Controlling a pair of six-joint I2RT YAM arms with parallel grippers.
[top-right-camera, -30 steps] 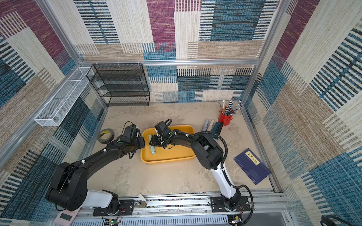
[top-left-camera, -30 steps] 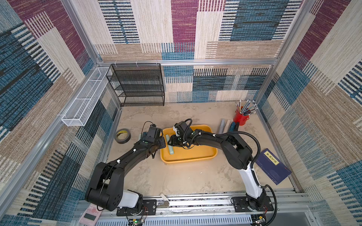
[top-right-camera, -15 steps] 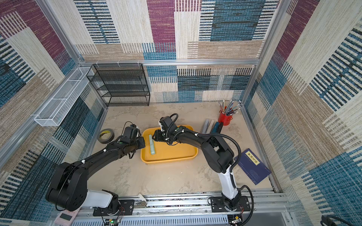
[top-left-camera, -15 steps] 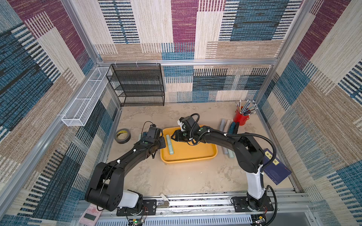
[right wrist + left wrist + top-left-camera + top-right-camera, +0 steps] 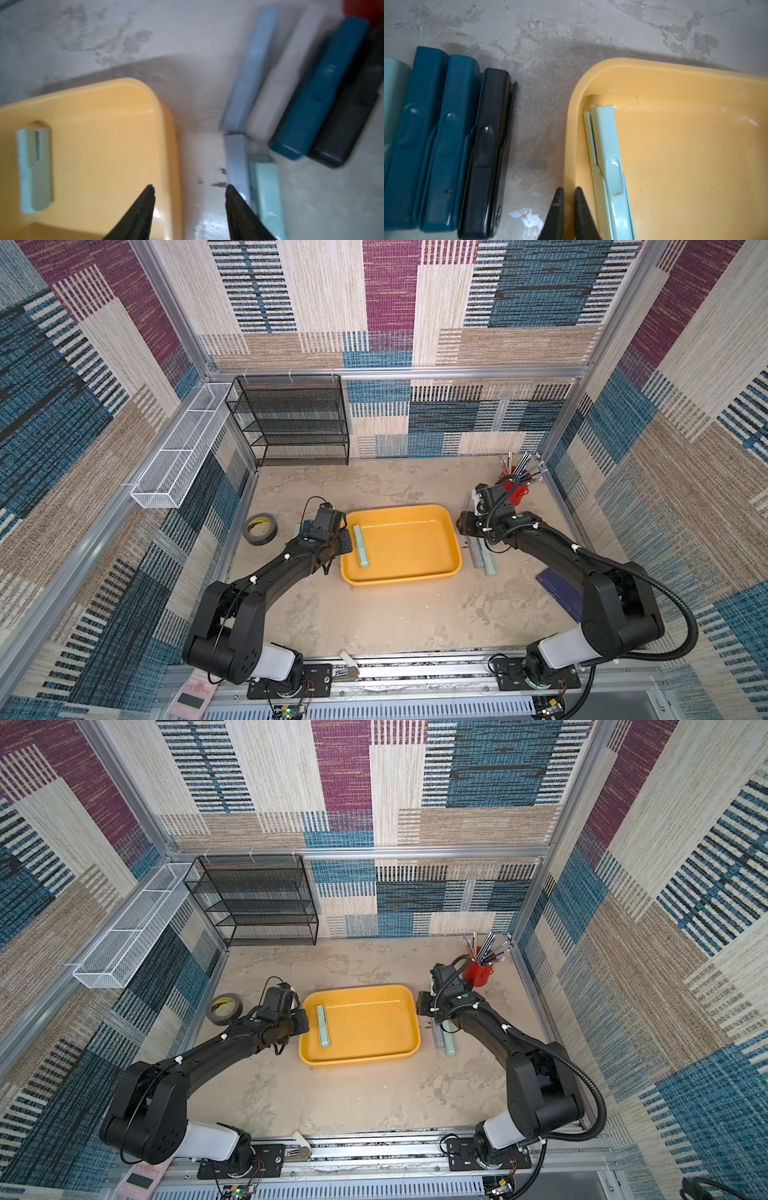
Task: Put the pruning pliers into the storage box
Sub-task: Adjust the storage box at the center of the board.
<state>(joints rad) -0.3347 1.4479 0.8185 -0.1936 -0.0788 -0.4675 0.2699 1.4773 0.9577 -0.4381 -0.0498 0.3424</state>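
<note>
Yellow-orange storage box sits between my claws. One pale green pruning pliers lies inside, just beside the left claw, which is closed at the rim. My right claw hangs open and empty, with grey pliers on the counter just beside it.

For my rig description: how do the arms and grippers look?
The left arm and right arm are black, each with a white base segment, white cable ties and a green wrist dot. A ribbed black hose loops from the right arm. The left gripper and right gripper have black fingers tapering to points.
</note>
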